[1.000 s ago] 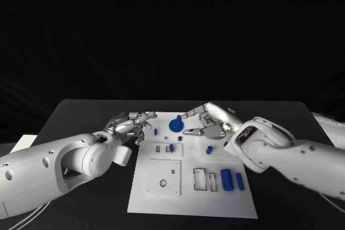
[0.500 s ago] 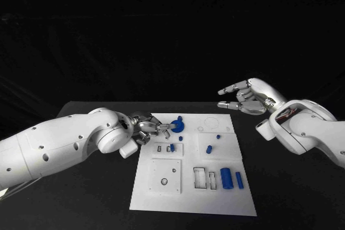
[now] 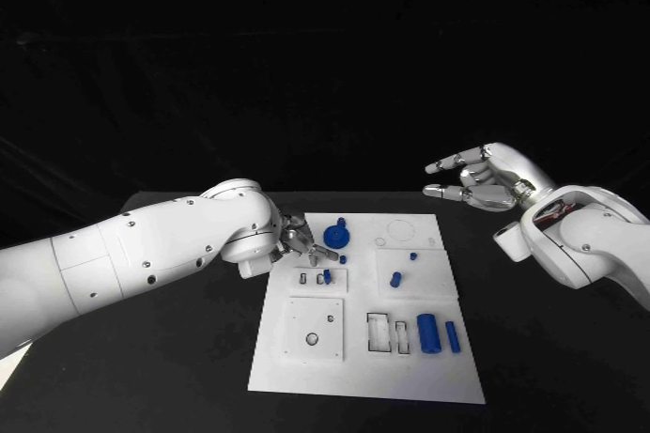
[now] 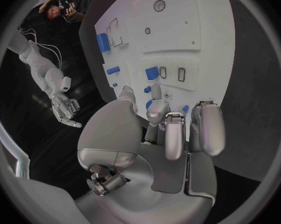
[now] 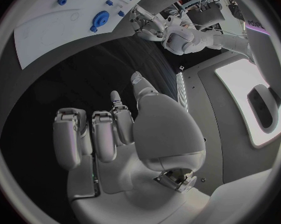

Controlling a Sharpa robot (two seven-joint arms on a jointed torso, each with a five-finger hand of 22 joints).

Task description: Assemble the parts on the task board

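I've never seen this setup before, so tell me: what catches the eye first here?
The white rectangular task board in the middle of the black table, dotted with small blue parts such as the round blue gear-like piece near its far end. The left hand reaches over the board's far left corner, while the right hand hangs raised off to the right, fingers apart, holding nothing.

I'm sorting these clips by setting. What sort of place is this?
Probably a robotics lab or test cell: a white task board with small blue parts lies on a black table against a dark backdrop, worked by a left hand and right hand.
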